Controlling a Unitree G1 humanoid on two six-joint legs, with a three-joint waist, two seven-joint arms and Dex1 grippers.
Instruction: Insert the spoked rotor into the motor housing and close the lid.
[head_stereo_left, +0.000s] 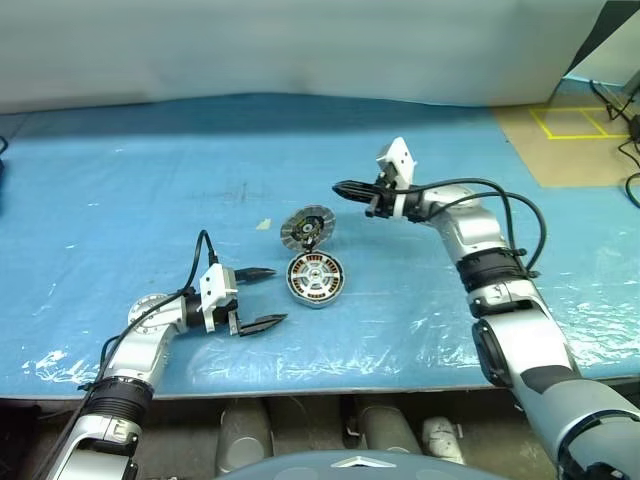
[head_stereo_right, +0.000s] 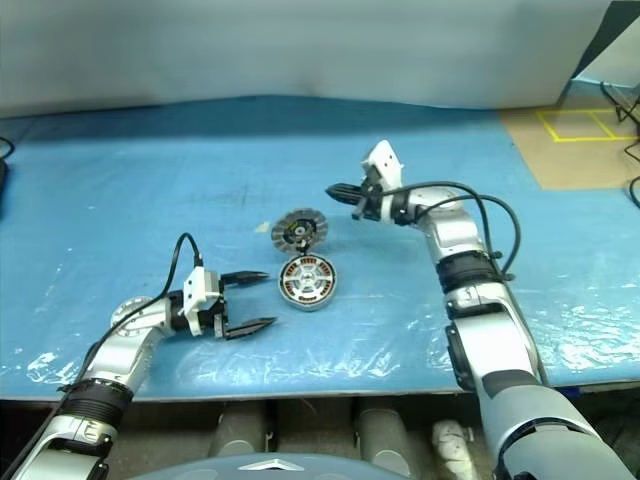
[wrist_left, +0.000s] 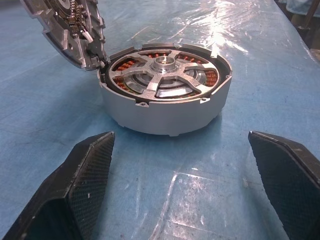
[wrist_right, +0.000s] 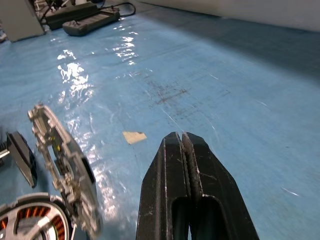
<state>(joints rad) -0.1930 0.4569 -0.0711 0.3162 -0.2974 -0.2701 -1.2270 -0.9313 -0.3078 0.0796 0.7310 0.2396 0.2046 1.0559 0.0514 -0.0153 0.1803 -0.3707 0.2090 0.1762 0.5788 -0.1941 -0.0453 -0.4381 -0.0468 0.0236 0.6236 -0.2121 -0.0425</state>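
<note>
The motor housing (head_stereo_left: 315, 278) sits mid-table, a silver-rimmed puck with copper windings. The spoked rotor (wrist_left: 165, 75) lies seated inside it, hub in the centre. The lid (head_stereo_left: 306, 228), finned face showing, stands tilted with its lower edge propped on the housing's far rim. Just to the housing's left, low over the table, my left gripper (head_stereo_left: 277, 295) is open and points at it, nothing between its fingers (wrist_left: 85, 175). My right gripper (head_stereo_left: 340, 187) is shut and empty, raised above the table beyond and to the right of the lid (wrist_right: 65, 165).
A small beige scrap (head_stereo_left: 263, 224) lies on the blue plastic-covered table left of the lid. Power strips (wrist_right: 90, 17) rest at the table's far left. A tan patch of tabletop with yellow tape (head_stereo_left: 570, 130) is at the back right.
</note>
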